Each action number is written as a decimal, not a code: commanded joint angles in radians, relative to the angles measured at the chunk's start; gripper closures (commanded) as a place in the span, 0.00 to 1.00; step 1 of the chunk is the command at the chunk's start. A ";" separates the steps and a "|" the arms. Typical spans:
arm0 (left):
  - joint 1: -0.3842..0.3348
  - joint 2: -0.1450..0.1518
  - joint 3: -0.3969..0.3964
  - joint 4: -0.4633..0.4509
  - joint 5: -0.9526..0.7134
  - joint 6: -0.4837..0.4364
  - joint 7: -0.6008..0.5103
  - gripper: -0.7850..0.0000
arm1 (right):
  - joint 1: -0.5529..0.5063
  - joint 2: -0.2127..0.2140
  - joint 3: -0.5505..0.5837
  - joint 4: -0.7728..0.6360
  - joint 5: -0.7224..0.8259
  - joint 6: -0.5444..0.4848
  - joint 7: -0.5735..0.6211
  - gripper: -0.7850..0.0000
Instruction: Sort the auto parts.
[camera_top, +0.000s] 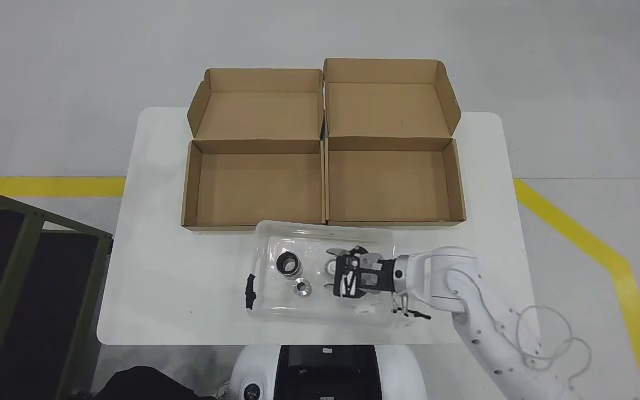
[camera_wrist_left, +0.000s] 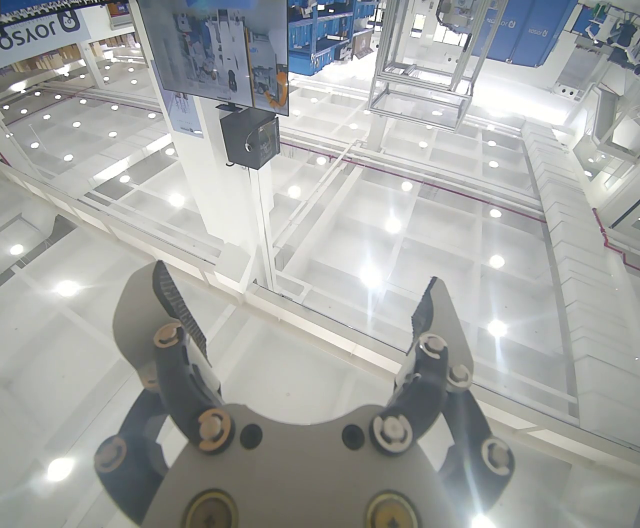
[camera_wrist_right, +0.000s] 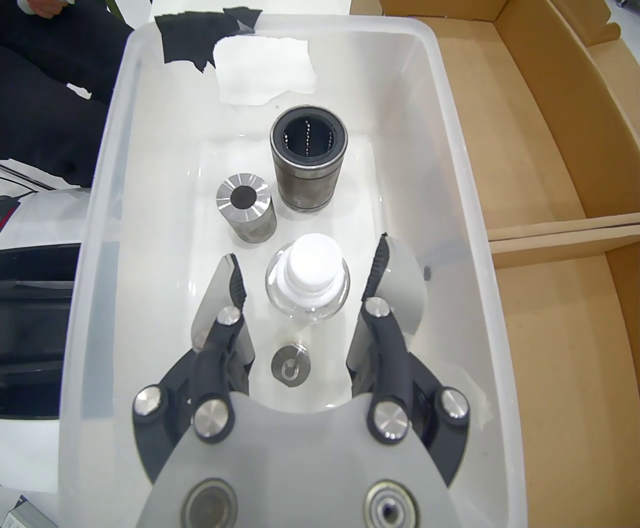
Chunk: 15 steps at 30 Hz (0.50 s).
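We log a clear bin (camera_top: 270, 232) on the tabletop (camera_top: 150, 260), just in front of an open cardboard box (camera_top: 255, 188) and a second box (camera_top: 392, 185) side by side. In the bin stand a tall dark cylinder (camera_wrist_right: 308, 160), a short metal cylinder (camera_wrist_right: 246, 207) just beside it, a glass bottle (camera_wrist_right: 310, 280) with a white cap, and a small nut (camera_wrist_right: 290, 365). The right claw (camera_wrist_right: 307, 257) sits inside the bin, spread, one finger on either side of the bottle, neither touching it. The left claw (camera_wrist_left: 295, 280) is spread, empty, and pointing at the ceiling.
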 joint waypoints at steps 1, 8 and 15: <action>0.000 0.000 0.000 0.000 0.000 0.000 0.000 0.00 | 0.005 0.000 -0.006 0.005 0.001 0.000 0.000 0.61; 0.000 0.000 0.000 0.000 0.000 0.000 0.000 0.00 | 0.017 0.001 -0.024 0.010 0.008 -0.002 -0.003 1.00; 0.000 0.000 0.000 0.000 0.000 0.000 0.000 0.00 | 0.014 0.010 -0.012 -0.030 0.025 -0.030 -0.008 1.00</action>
